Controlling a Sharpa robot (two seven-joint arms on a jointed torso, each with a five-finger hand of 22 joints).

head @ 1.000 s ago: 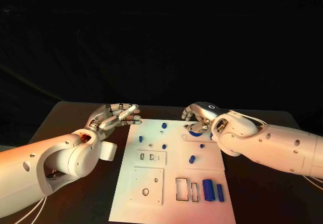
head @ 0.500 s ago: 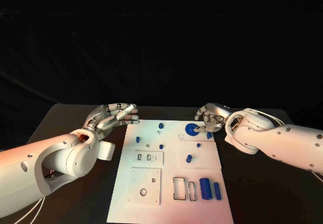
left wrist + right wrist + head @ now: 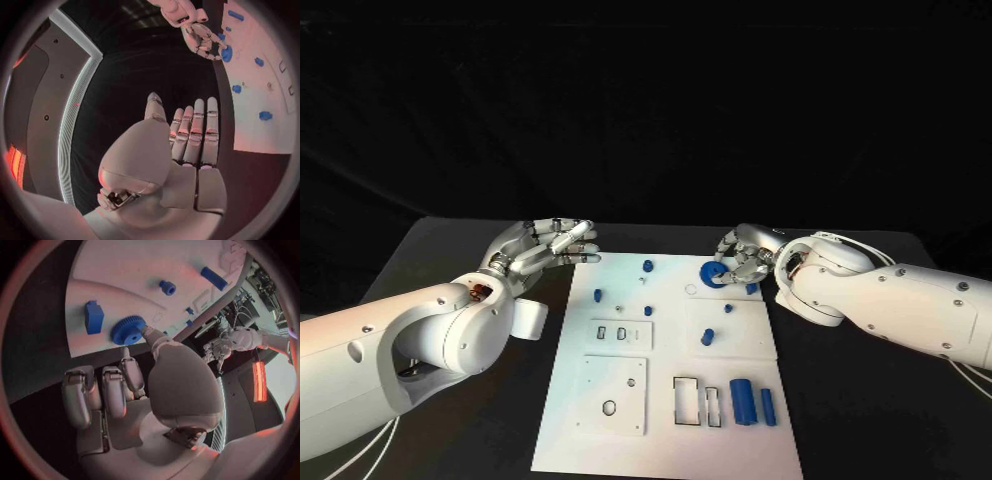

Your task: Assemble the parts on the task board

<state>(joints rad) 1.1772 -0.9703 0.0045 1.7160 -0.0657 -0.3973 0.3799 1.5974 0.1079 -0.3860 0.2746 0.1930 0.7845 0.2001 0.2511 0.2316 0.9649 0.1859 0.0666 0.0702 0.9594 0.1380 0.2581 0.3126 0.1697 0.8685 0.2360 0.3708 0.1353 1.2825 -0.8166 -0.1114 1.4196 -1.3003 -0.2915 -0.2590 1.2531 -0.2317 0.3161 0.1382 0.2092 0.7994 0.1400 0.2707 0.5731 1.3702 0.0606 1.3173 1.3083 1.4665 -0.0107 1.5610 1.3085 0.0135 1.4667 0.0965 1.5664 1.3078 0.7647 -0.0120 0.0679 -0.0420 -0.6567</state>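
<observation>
**Touching the blue gear at the board's far right corner**

Lying lowest in the head view, at the bottom centre of the frame, the task board (image 3: 625,400) is stretching up the middle of the black table (image 3: 444,250). Nearest on it, toward the lower right, two blue bars (image 3: 753,402) are lying side by side, just beside two empty rectangular slots (image 3: 694,402). Left of those, a square plate (image 3: 615,396) with an oval hole is sitting flat.

Going up to mid-frame, a short blue peg (image 3: 708,337) is standing right of centre, and two smaller blue pegs (image 3: 597,295) are standing at left centre. Higher still, another blue peg (image 3: 648,266) is standing near the board's top edge.

At the upper right of the board, the blue gear (image 3: 714,273) is resting on the board's far right corner. The right hand (image 3: 747,257) is reaching it from the right edge of the frame; in the right wrist view one fingertip (image 3: 147,332) is touching the gear's rim (image 3: 128,330), while the other fingers are curling in apart from it. Whether the gear is truly being grasped cannot be told.

At upper left, the left hand (image 3: 545,248) is hovering just off the board's left edge, released, fingers straight and close together in the left wrist view (image 3: 194,135), holding nothing.
</observation>
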